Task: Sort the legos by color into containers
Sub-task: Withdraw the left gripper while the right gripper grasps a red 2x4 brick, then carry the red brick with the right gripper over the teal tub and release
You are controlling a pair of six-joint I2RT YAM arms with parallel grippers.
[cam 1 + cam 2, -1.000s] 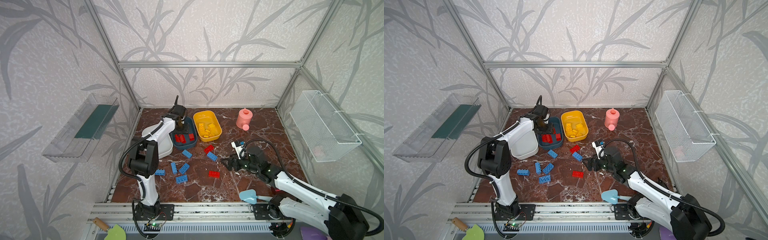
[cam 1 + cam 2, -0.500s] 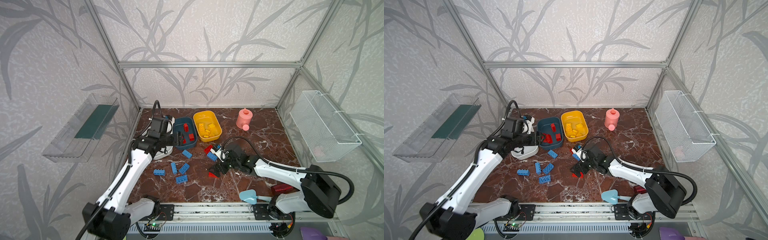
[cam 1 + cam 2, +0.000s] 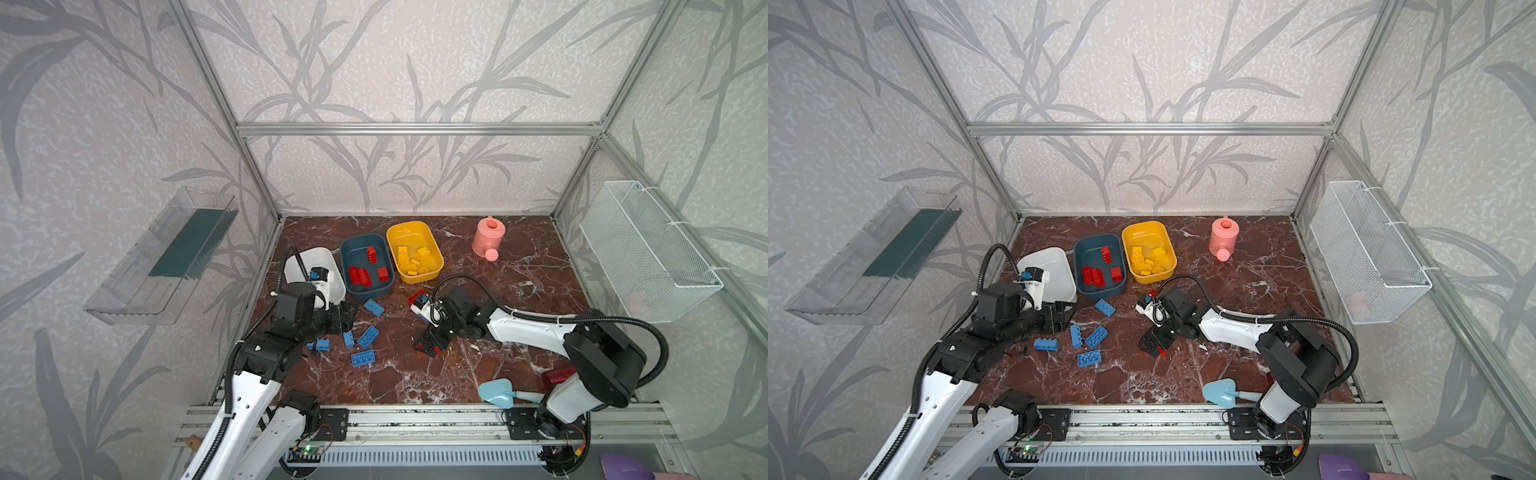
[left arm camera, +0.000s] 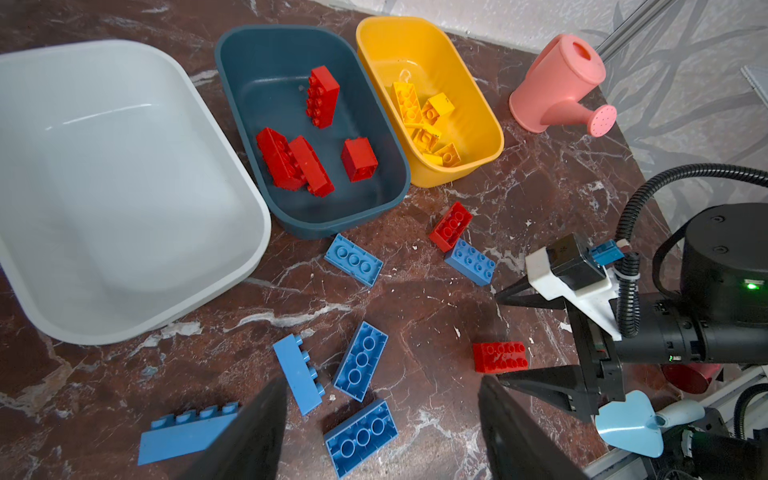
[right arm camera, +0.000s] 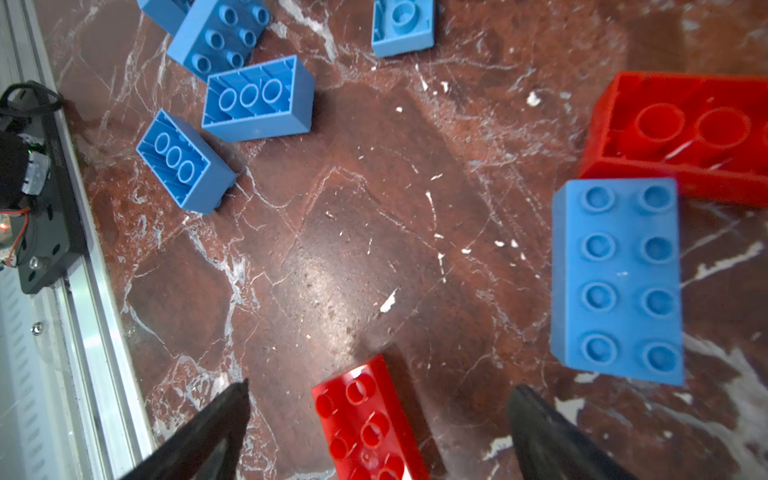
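Legos [image 4: 353,259] part-sorted: reds [image 4: 309,170] in teal tub [image 4: 332,220], blue bricks [image 4: 360,360] loose just off its front rim, open marble [image 4: 415,299] beyond. R gripper [image 5: 380,386] jaws wide apart astride red brick [image 5: 365,419]; L gripper [image 4: 383,379] agape, empty.

**Q:** What kind of place are you operating in?

**A:** A robotics lab test cell. An aluminium frame [image 3: 417,129] encloses your marble-patterned table [image 3: 519,266]. Leaf-print panels [image 3: 415,62] fill the frame. A wire basket [image 3: 648,249] and a clear tray [image 3: 166,266] hang at its sides. The left arm [image 3: 245,399] and right arm [image 3: 528,328] mount on the rail [image 3: 415,422] along its front.
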